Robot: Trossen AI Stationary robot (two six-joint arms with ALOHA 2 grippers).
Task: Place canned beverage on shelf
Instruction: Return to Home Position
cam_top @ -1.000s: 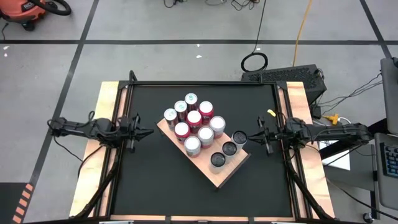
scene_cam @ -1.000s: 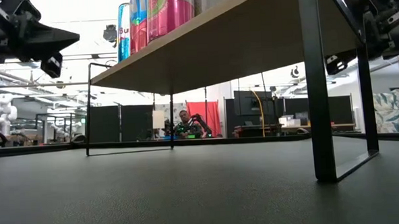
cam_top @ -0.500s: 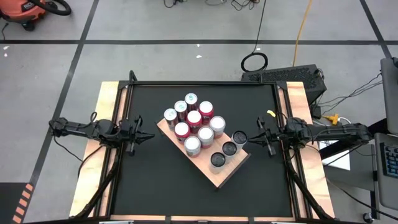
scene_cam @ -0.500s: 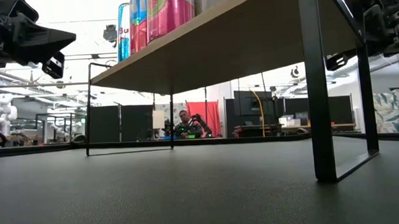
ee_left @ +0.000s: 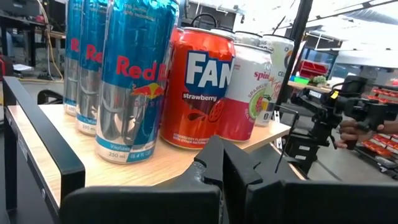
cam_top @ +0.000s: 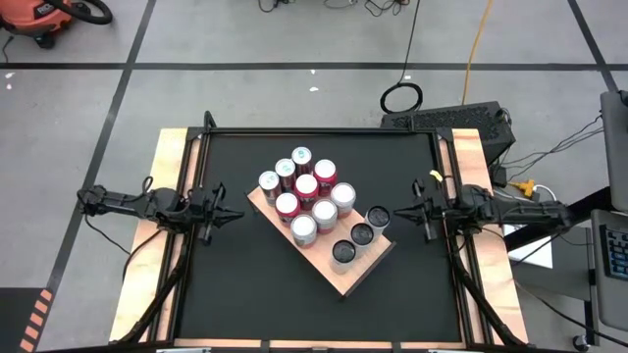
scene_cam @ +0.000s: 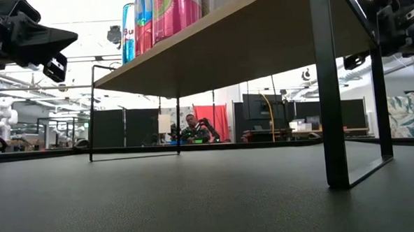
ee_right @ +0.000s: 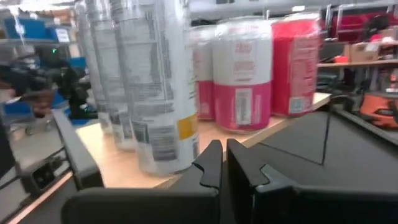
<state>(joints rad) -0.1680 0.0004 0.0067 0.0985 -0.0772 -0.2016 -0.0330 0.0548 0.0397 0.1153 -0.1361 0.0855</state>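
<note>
Compared with half a second ago, the right gripper point(cam_top: 394, 212) has shifted slightly outward, away from the shelf point(cam_top: 355, 278), and in the low view it sits a little higher. The left gripper point(cam_top: 241, 216) has barely changed. The cans point(cam_top: 306, 185) and the shelf have not moved.

Both grippers have their fingers pressed together and hold nothing. Each is raised above the table point(cam_top: 245, 294) at about shelf height. The left tip is near the shelf's left corner but apart from it. The right tip is just beside the outermost black-topped can point(cam_top: 378, 217), without visible contact.

The shelf lies diagonally at the table's centre, raised on black legs point(scene_cam: 328, 90), with bare table beneath it. Twelve cans stand upright on it in four rows of three: silver-blue, red, white, black-topped. A bare strip of wood remains along the shelf's lower-right edge.

Open table surrounds the shelf, widest toward the lower left and the upper right of the high view. Beyond the table, a person point(scene_cam: 190, 122) shows in the room.
</note>
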